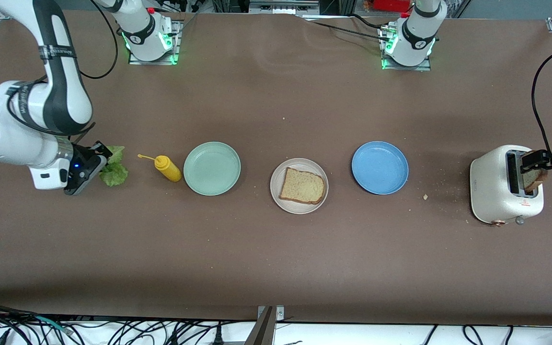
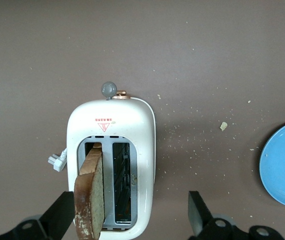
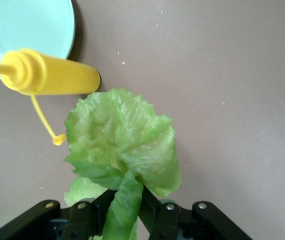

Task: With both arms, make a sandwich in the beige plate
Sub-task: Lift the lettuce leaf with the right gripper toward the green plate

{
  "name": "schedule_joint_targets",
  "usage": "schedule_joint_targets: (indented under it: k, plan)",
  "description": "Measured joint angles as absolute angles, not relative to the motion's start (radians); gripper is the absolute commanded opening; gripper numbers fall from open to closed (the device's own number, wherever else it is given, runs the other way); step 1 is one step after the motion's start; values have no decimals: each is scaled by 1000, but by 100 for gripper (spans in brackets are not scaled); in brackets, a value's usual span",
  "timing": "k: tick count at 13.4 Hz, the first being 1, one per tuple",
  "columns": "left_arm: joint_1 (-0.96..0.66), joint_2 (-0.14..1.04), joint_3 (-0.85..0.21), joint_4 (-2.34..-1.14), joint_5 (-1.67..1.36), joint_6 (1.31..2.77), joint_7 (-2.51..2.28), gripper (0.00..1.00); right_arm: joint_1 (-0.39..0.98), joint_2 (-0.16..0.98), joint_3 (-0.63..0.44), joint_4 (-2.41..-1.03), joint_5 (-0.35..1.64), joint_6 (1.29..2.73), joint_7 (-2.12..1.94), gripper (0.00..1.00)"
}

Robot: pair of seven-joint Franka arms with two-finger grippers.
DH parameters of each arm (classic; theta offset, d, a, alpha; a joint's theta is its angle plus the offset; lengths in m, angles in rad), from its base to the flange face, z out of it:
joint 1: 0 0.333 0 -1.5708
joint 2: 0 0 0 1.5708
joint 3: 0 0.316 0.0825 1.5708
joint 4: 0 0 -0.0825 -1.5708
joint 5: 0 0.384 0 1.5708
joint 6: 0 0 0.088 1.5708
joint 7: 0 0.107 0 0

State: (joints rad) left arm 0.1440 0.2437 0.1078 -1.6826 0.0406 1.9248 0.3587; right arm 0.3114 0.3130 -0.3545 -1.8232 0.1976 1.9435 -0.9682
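Pinched by its stem in the right gripper [image 3: 127, 212] beside the mustard bottle [image 1: 168, 168], lettuce [image 1: 114, 166] best carried level to the bread [image 1: 303, 186] on the beige plate [image 1: 276, 189]; left gripper [image 2: 132, 220] wide over toaster [image 1: 491, 191].

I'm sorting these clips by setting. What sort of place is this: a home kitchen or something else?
Most likely a robotics lab bench, not a kitchen: two white jointed robot arms bolted to a brown-covered table, loose black cables along its edge, and staged props like a white two-slot toaster and a round beige plate.
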Motion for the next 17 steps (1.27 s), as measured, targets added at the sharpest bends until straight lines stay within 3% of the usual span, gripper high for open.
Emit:
schedule_joint_targets:
  k: [4, 10, 13, 17]
  plan:
    - [144, 244, 107, -1683, 41, 1925, 359, 100, 307, 309, -347, -1678, 199, 1764, -752, 0]
    - [144, 244, 107, -1683, 41, 1925, 359, 100, 317, 307, -79, -1638, 199, 1753, -225, 0]
    - [144, 244, 106, -1683, 41, 1925, 359, 100, 334, 312, 34, -1639, 199, 1833, 20, 0]
    - [144, 244, 107, -1683, 41, 1925, 359, 100, 388, 366, 107, -1642, 231, 1997, 272, 0]
